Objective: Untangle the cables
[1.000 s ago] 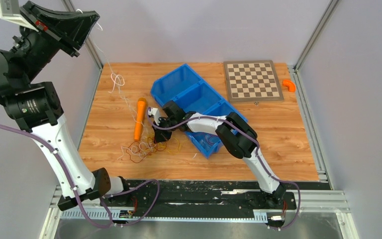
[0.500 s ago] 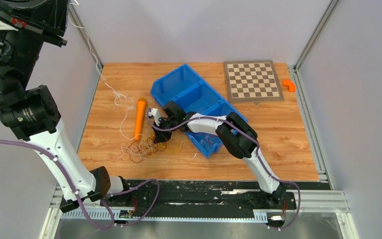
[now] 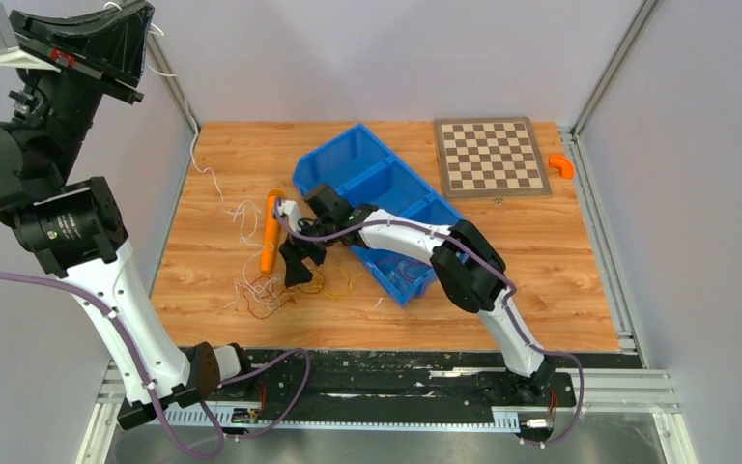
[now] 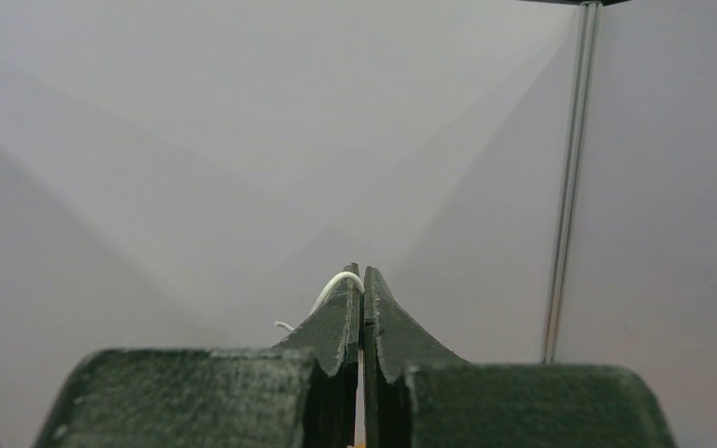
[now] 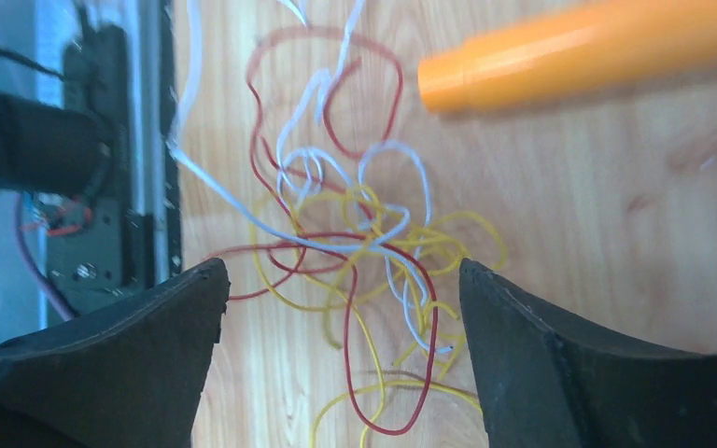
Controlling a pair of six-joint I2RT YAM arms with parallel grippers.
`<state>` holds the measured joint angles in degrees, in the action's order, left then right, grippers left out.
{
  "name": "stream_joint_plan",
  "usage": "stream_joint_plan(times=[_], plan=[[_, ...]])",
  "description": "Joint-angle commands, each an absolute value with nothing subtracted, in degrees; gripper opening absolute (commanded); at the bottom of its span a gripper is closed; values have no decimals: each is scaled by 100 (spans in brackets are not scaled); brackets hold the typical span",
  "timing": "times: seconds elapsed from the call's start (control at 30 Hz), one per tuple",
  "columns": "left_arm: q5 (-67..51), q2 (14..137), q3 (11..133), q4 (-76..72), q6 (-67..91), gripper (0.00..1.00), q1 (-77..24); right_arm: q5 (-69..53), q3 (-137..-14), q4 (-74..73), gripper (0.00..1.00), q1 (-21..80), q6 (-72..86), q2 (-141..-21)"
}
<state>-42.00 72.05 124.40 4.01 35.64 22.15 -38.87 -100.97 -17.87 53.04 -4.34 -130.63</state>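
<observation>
1. A loose tangle of thin white, red and yellow cables lies on the wooden desk, in its near left part. It sits close to the near end of a long orange cylinder.
2. The left gripper is raised high above the far left corner of the desk, well apart from the tangle. In the left wrist view its jaws are pressed together on one strand, a thin white cable that curls out at the tips.
3. From the overhead view that white cable hangs down from the raised gripper along the left edge of the desk. It then trails in curls toward the tangle.
4. The right gripper reaches left across the desk and is over the tangle, beside the orange cylinder.
5. In the right wrist view its jaws are spread wide and hold nothing. The cables lie on the wood between the two fingers. Whether the fingers touch any strand cannot be told.
6. In that same view the orange cylinder lies just beyond the looped cables. One white strand runs off to the left.
7. A blue plastic bin with compartments lies at an angle behind the right arm. A wooden chessboard and a small orange piece lie at the far right.
</observation>
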Motion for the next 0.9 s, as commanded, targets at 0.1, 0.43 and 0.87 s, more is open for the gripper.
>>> stream_joint_plan(times=[0.1, 0.43, 0.87], plan=[[-4359, 6962, 11912, 301, 3626, 0, 2259, -4438, -11676, -1776, 100, 5218, 194, -12176], [-4509, 6869, 11480, 164, 4103, 0, 2262, -3525, -12664, -146, 100, 5336, 1080, -12367], [-4392, 7044, 11812, 153, 4322, 0, 2259, -3086, -12045, 606, 32, 5755, 665, -13395]])
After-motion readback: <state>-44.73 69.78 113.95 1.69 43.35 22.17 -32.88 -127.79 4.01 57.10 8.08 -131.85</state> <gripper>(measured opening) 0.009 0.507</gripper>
